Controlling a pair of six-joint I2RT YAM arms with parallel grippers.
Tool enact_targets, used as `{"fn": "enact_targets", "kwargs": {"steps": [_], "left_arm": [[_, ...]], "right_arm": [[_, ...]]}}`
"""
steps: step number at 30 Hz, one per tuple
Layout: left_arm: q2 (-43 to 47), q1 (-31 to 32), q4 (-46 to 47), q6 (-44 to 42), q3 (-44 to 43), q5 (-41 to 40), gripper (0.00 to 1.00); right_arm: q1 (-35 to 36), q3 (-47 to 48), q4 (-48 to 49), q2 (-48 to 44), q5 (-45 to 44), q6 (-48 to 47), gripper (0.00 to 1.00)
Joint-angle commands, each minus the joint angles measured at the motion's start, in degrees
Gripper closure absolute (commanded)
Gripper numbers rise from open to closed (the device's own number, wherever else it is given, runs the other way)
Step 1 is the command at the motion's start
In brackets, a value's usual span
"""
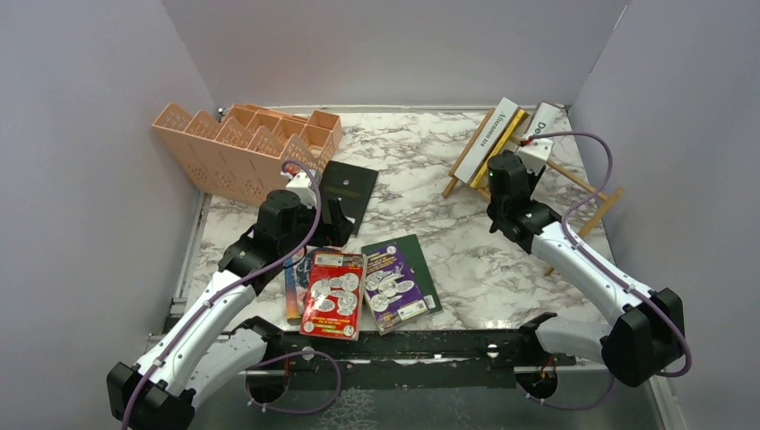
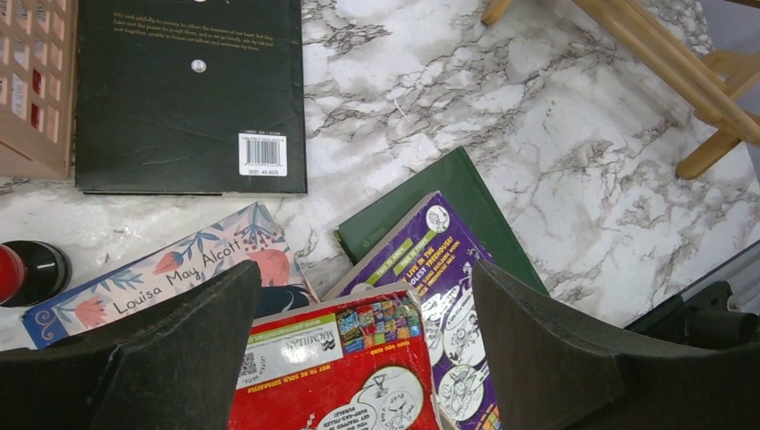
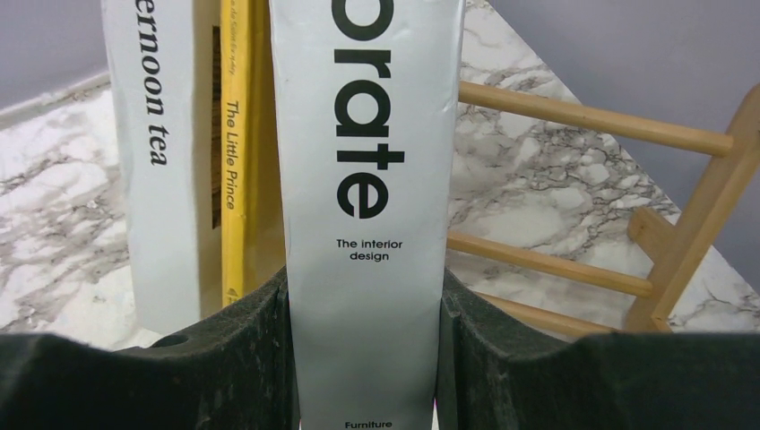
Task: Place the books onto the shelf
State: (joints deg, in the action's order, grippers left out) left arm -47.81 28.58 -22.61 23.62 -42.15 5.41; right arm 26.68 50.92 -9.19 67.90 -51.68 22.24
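Now the right gripper [image 3: 367, 309] is clamped on the spine of the white "Decorate" book [image 3: 366, 134], holding it at the light-wood dowel rack [image 3: 591, 117]. It sits just beside the yellow "Little Prince" book [image 3: 233, 179] and the white "Afternoon tea" book [image 3: 161, 179] standing there. Meanwhile, the left gripper [image 2: 363, 287] hangs wide open, gripping nothing, above the red cartoon-cover book [image 2: 341, 376]. That overlaps the purple cartoon-cover book [image 2: 439, 269] and dark green book [image 2: 466, 193] on the marble table [image 2: 538, 116]. The flat black book [image 2: 188, 98] lies beyond.
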Motion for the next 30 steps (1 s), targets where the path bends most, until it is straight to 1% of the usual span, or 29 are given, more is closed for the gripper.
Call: {"fn": "enact_targets", "kwargs": {"steps": [1,6,9,13,19,22,25,30], "left_arm": [[0.91,-0.01,0.3,-2.11,-0.65,-3.45,0.12],[0.58,-0.01,0.21,-2.46,-0.65,-3.15,0.12],[0.61,-0.01,0.1,-2.85,-0.57,-3.47,0.12],[0.67,-0.01,-0.05,-2.87,-0.4,-3.56,0.12],[0.71,-0.01,-0.07,-2.79,-0.3,-3.57,0.12],[0.76,-0.01,-0.06,-2.79,-0.31,-3.56,0.12],[0.49,-0.01,-0.06,-2.79,-0.3,-3.36,0.12],[0.2,-0.01,-0.06,-2.79,-0.43,-2.96,0.12]], "right_arm": [[0.15,0.45,6.25,2.15,0.32,2.2,0.65],[0.17,0.27,4.82,5.38,0.89,7.1,0.61],[0.21,-1.53,7.82,6.8,0.7,7.39,0.57],[0.19,-2.58,8.41,7.46,4.1,8.1,0.46],[0.14,-4.14,8.66,6.22,9.21,8.52,0.36],[0.18,-4.29,8.66,5.39,11.12,7.8,0.35],[0.18,-5.13,11.71,4.46,12.58,5.49,0.36],[-0.12,-5.96,14.93,4.53,10.99,1.65,0.45]]}}
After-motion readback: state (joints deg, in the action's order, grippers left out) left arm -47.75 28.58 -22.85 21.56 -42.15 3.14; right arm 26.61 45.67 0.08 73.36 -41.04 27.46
